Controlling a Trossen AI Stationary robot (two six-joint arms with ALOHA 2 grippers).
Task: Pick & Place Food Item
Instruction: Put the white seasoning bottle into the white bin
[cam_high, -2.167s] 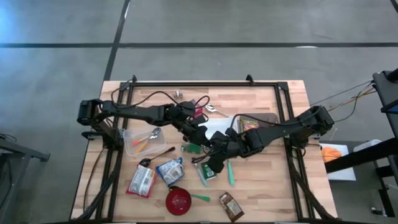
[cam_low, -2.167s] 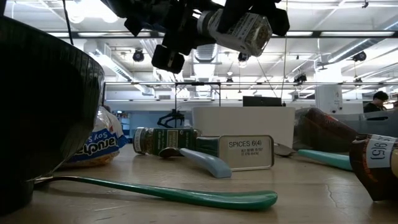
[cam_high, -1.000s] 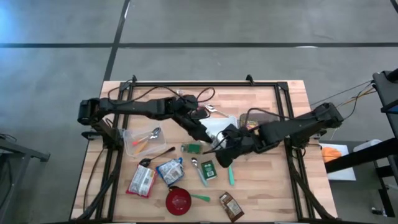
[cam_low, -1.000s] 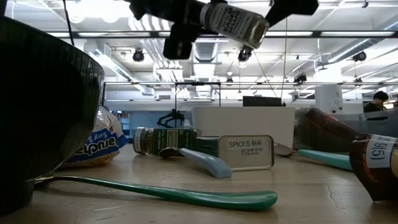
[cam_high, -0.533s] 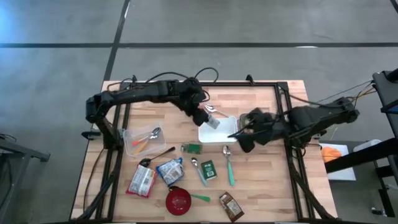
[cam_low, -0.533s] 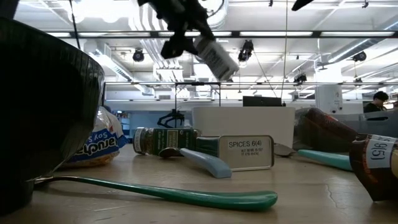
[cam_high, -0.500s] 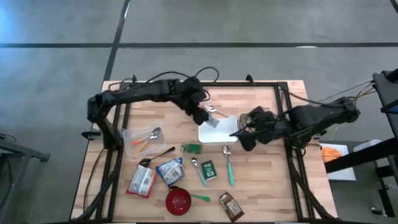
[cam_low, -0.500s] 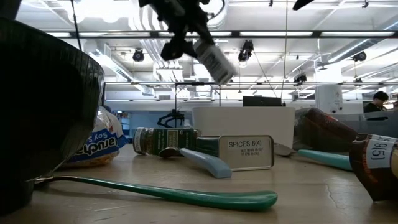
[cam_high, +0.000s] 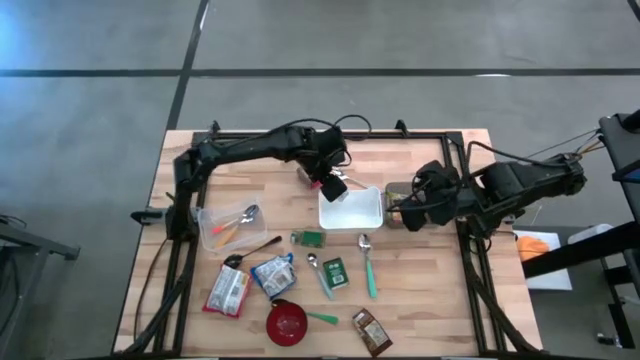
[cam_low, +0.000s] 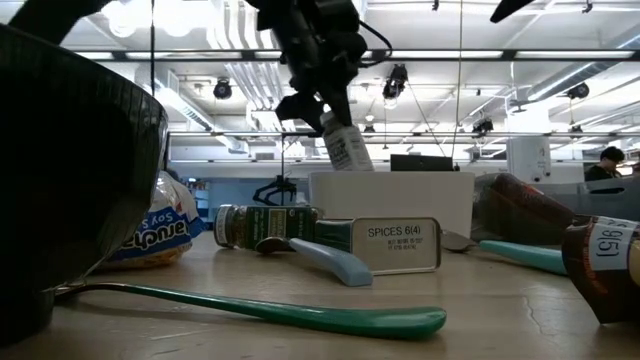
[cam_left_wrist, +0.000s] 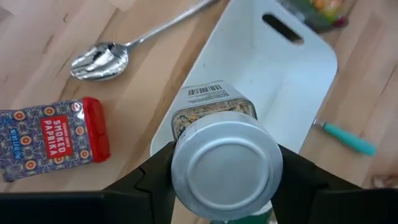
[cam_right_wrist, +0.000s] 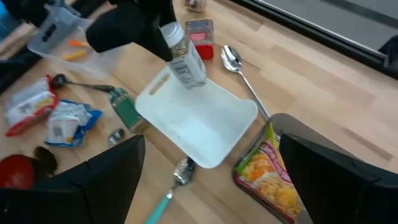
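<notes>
Spice jar (cam_left_wrist: 214, 118) clamped in left claw (cam_high: 330, 180) — above white bin (cam_high: 365, 212).

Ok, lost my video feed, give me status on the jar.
Left gripper shut on the silver-lidded spice jar, hanging over the white rectangular bin. Right gripper open, beside the bin. Nothing in the way.

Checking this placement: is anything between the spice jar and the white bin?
Nothing visible. The left hand holds the spice jar above the white bin, whose inside looks bare.
</notes>
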